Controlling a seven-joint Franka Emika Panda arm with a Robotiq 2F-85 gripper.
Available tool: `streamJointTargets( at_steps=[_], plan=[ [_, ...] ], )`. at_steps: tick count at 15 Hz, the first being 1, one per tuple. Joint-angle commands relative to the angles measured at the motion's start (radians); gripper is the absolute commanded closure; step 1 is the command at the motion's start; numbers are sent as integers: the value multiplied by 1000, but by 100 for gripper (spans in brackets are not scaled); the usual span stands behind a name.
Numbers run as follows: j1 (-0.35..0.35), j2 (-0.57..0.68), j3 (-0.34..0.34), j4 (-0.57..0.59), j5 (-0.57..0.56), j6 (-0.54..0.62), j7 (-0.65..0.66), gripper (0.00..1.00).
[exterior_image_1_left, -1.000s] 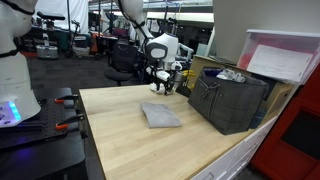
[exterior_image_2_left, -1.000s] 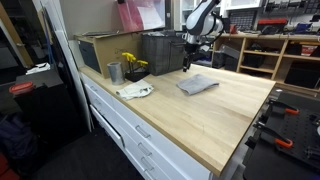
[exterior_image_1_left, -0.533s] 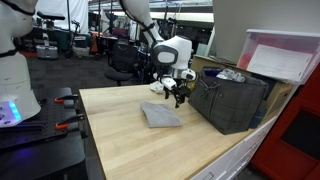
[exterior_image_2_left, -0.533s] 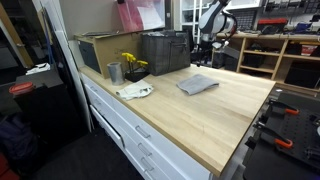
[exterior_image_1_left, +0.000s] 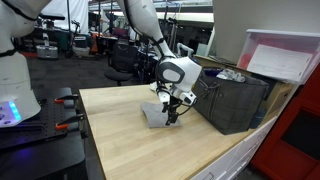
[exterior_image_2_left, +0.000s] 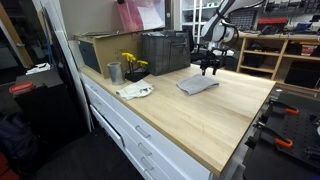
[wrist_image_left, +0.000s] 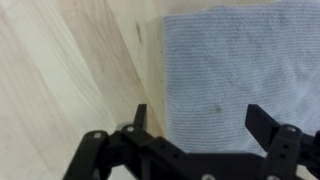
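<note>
The tool (wrist_image_left: 198, 118) hangs with its jaws spread wide and empty. The folded blue-grey cloth (wrist_image_left: 240, 60) lies flat on the bench (wrist_image_left: 60, 80) directly beneath it (one finger hovers beside the cloth's edge).

Bare tabletop (exterior_image_1_left: 120, 130) lies open around the cloth (exterior_image_2_left: 197, 85) (tote bag (exterior_image_1_left: 232, 100) crowds one side).

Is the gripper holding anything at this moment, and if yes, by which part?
Nothing is held. The gripper is open, with empty jaws, over the edge of the folded blue-grey cloth, which lies flat on the wooden table.
</note>
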Motion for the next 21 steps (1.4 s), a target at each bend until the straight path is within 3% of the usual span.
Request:
streamJointTargets(
  at_steps=[1, 5, 6, 7, 9, 15, 18, 21],
  plan=[
    [-50, 90, 25, 106, 100, -110, 55, 0],
    [-98, 157, 40, 148, 220, -140, 64, 0],
    [-111, 167, 43, 152, 245, -138, 62, 5],
    [-121, 175, 46, 155, 267, -138, 61, 26],
    [-142, 184, 58, 155, 312, -141, 58, 31],
    [-159, 188, 57, 158, 425, -173, 47, 75],
    [-124, 157, 22, 135, 434, -161, 66, 97],
    [-65, 101, -28, 94, 389, -111, 96, 97]
  ],
)
